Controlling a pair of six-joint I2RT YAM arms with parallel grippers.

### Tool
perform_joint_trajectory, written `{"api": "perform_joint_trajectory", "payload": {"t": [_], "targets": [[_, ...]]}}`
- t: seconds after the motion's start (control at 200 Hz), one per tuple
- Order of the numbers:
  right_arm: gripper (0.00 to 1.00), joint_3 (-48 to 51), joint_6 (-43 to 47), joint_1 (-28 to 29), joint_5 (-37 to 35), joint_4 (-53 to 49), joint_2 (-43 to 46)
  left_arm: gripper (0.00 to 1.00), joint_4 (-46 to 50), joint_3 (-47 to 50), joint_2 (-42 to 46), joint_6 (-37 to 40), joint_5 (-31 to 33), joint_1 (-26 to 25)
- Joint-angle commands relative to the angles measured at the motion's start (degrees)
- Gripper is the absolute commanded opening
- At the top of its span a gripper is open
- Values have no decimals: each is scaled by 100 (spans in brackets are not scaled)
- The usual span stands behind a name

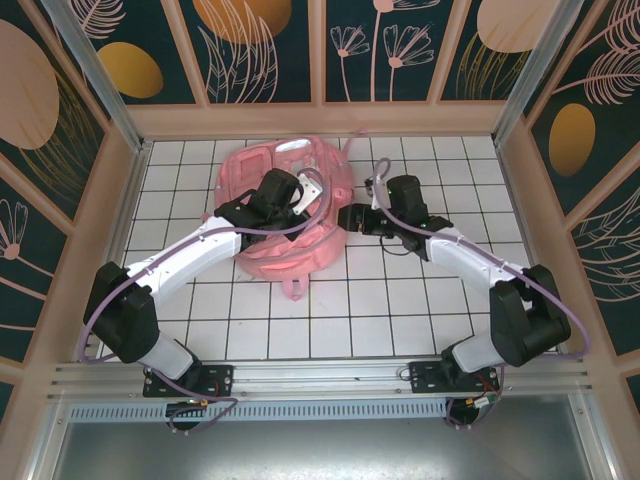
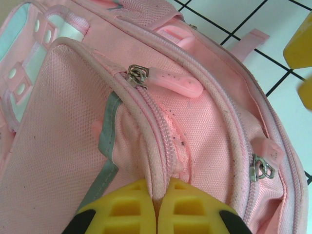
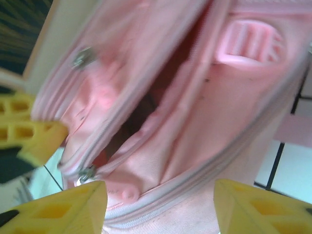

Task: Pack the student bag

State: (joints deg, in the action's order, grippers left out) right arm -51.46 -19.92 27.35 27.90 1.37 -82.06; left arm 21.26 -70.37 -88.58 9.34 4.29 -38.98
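My left jaws pinch tight on a zipper seam (image 2: 163,165) of the student bag (image 1: 280,262). My right jaws stand wide apart; the bag's open mouth (image 3: 141,117) lies straight ahead, mid-frame.

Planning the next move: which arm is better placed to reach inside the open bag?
Probably right: the right gripper is open, facing the gaping student bag; the left gripper is shut on its seam.

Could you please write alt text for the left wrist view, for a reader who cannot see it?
The left gripper, its yellow jaws closed together, pinches a zip seam on the student bag, a pink fabric backpack seen close up. A pink pull tab lies higher up the zip, and a grey reflective stripe runs to its left.
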Motion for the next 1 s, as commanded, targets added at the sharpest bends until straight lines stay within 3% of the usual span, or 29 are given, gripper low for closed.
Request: {"api": "perform_joint_trajectory", "payload": {"t": [0.0, 0.08, 0.275, 0.691, 0.856, 0.996], "targets": [[63, -27, 2110, 107, 154, 10, 131, 0, -493, -190, 95, -75, -83, 3], [63, -135, 2649, 210, 400, -18, 15, 0, -482, -187, 102, -99, -18, -2], [52, -395, 3566, 340, 553, -194, -250, 0, -464, -148, 187, -99, -29, 4], [45, -699, 4063, 481, 829, -456, -652, 0, -456, -123, 223, -39, -1, 0], [34, -795, 4066, 507, 722, -409, -788, 0, -463, -122, 226, -35, -32, 0], [18, -812, 4066, 493, 534, -378, -814, 0, -456, -119, 231, -41, -18, 5]]}}
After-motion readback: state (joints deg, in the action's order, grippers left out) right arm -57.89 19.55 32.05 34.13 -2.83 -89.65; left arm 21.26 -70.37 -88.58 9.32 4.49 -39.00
